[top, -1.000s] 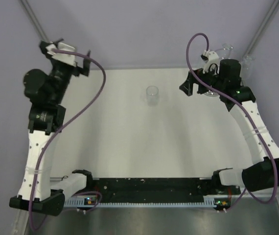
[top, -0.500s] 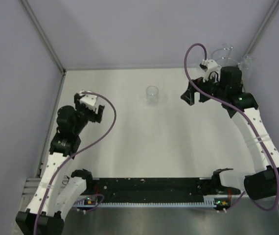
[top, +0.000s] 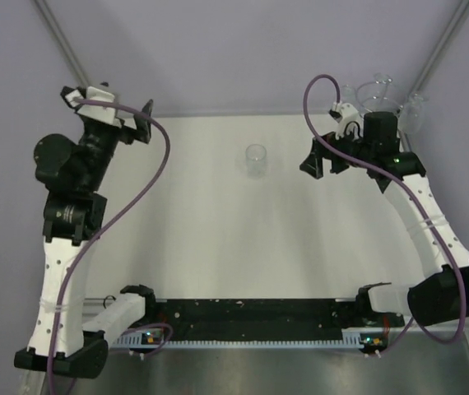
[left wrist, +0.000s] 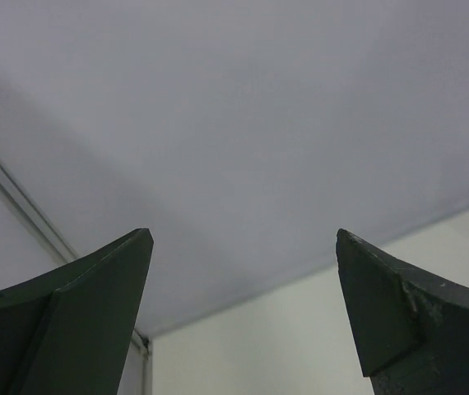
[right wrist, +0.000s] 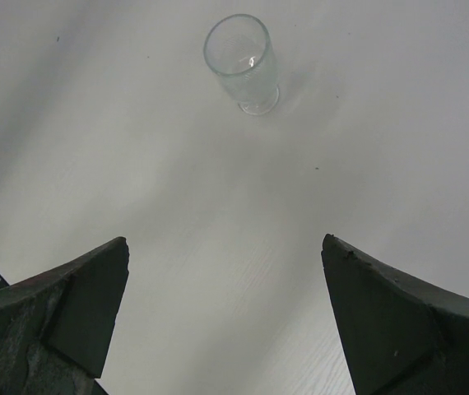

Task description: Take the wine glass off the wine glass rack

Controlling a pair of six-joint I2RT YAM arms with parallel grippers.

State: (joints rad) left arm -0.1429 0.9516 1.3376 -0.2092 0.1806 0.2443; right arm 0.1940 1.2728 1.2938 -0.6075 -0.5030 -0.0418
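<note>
Clear wine glass bowls (top: 376,92) show at the back right corner, partly behind my right arm. The wine glass rack under them is hidden by that arm. A clear glass (top: 256,158) stands upright alone on the white table (top: 218,239), and it also appears at the top of the right wrist view as the clear glass (right wrist: 241,62). My right gripper (top: 321,160) hovers just right of it, open and empty (right wrist: 225,240). My left gripper (top: 140,123) is raised at the far left, open, facing the back wall (left wrist: 243,234).
Grey walls enclose the table on three sides, with a metal corner post (top: 62,49) by the left gripper. A black rail (top: 251,317) and both arm bases run along the near edge.
My left arm dipped down toward the table's left side, then swung back up to the far left corner. The right arm edged slightly left, uncovering more of the glasses behind it.
</note>
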